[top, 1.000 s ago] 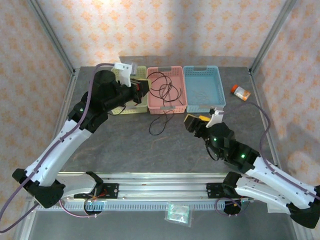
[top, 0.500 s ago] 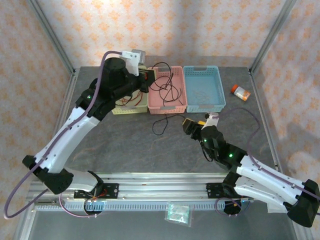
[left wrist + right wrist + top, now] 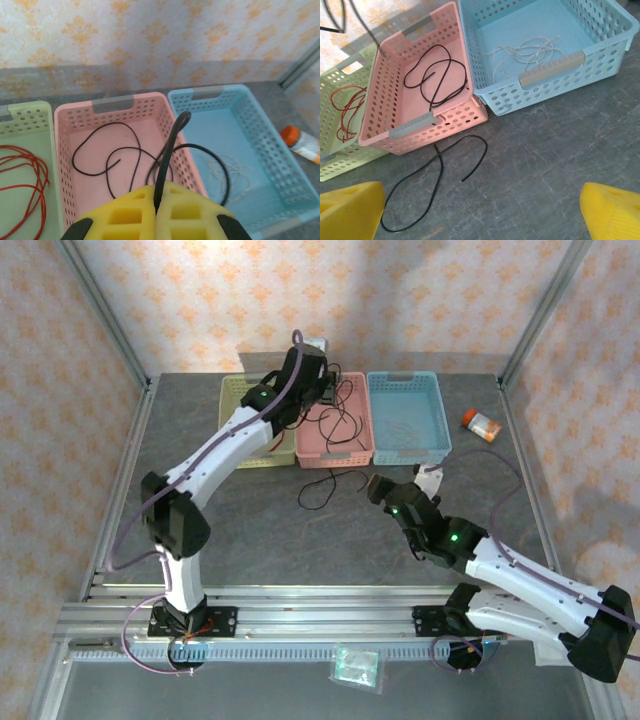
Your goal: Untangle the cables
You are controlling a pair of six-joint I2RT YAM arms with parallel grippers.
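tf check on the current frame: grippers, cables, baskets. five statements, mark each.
1. The left gripper is shut on a black cable. True.
2. The red cable lies in the blue basket. False: it lies in the green basket; the blue basket holds the white cable.
3. The right gripper is open and holds nothing. True.
4. No black cable lies outside the pink basket. False: a black strand lies on the table in front of it.
5. The orange-capped bottle sits in the blue basket. False: it lies on the table beside it.
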